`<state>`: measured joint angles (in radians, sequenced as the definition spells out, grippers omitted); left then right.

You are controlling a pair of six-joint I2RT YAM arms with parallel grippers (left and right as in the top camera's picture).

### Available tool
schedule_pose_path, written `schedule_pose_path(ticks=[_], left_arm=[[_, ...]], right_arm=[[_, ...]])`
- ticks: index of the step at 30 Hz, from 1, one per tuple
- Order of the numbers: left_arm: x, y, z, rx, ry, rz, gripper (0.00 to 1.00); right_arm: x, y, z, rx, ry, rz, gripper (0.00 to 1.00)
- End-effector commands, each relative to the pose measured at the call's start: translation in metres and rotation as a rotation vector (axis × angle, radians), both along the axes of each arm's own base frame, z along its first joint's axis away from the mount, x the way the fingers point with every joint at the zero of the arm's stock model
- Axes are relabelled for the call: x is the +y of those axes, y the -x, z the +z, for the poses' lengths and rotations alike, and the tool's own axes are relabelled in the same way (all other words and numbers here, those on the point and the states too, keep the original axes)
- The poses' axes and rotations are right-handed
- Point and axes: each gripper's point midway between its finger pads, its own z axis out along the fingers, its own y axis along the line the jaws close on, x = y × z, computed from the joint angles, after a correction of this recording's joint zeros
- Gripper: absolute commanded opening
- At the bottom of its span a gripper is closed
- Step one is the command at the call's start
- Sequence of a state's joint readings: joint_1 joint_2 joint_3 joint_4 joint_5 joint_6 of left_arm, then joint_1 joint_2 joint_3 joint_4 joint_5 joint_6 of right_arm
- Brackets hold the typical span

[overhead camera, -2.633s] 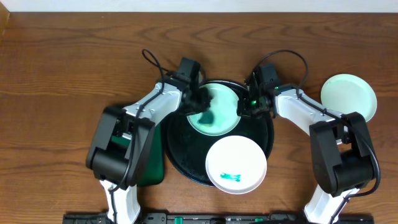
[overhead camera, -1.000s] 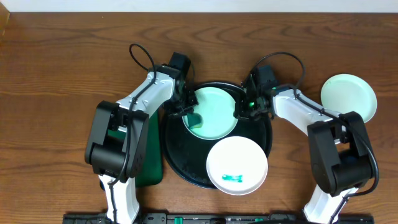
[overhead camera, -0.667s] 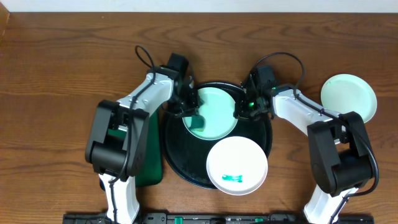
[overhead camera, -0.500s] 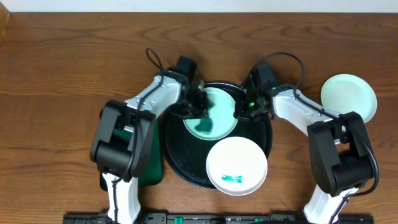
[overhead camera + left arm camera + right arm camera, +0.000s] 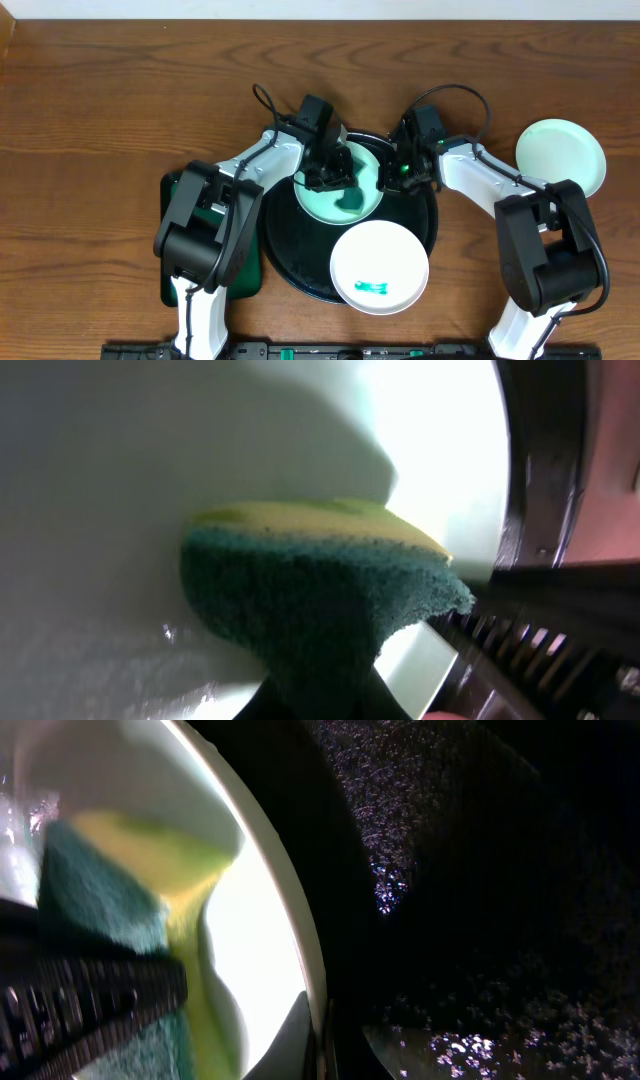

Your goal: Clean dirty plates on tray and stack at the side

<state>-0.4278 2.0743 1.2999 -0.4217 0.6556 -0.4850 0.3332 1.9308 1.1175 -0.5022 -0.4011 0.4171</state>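
Note:
The round black tray (image 5: 290, 250) carries two plates. A pale-mint plate (image 5: 318, 205) lies on its far half. My left gripper (image 5: 335, 178) is shut on a green and yellow sponge (image 5: 348, 196), pressed flat just right of that plate's middle; in the left wrist view the sponge (image 5: 320, 590) covers part of the plate's surface (image 5: 120, 480). My right gripper (image 5: 392, 172) is shut on this plate's right rim (image 5: 270, 920), its own gripper (image 5: 322, 1038) pinching the edge. A white plate (image 5: 380, 250) with a teal smear (image 5: 373, 286) sits at the tray's front. A third plate (image 5: 560, 155) lies off the tray.
A dark-green rectangular tray (image 5: 178, 210) lies under the left arm, left of the round tray. The third plate rests on the bare wooden table (image 5: 100, 120) at the far right, next to the right arm's elbow.
My left gripper has slid the sponge rightward, from the pale-mint plate's left side to just right of its middle. The right gripper and all the plates have stayed put.

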Motion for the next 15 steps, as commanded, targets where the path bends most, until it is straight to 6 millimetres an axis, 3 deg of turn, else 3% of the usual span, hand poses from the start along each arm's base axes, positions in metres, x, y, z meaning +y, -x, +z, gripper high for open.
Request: schedule_pose_path(ticks=[1,6,9,15], left_arm=[[0.036,-0.029,-0.032,-0.040,-0.142,0.127,0.07],[0.083,-0.055,-0.039,-0.079,-0.245,0.244,0.07],[0.111,-0.059,-0.042,-0.061,-0.290,0.301,0.07],[0.168,-0.033,-0.055,0.066,-0.475,0.360,0.07]], right_arm=[[-0.014,0.028,-0.032,0.107,0.078,0.006,0.01],[-0.014,0.028,-0.032,0.108,0.079,0.005,0.01],[-0.015,0.028,-0.032,0.107,0.081,0.004,0.01],[-0.020,0.028,-0.034,0.112,0.103,-0.006,0.01]])
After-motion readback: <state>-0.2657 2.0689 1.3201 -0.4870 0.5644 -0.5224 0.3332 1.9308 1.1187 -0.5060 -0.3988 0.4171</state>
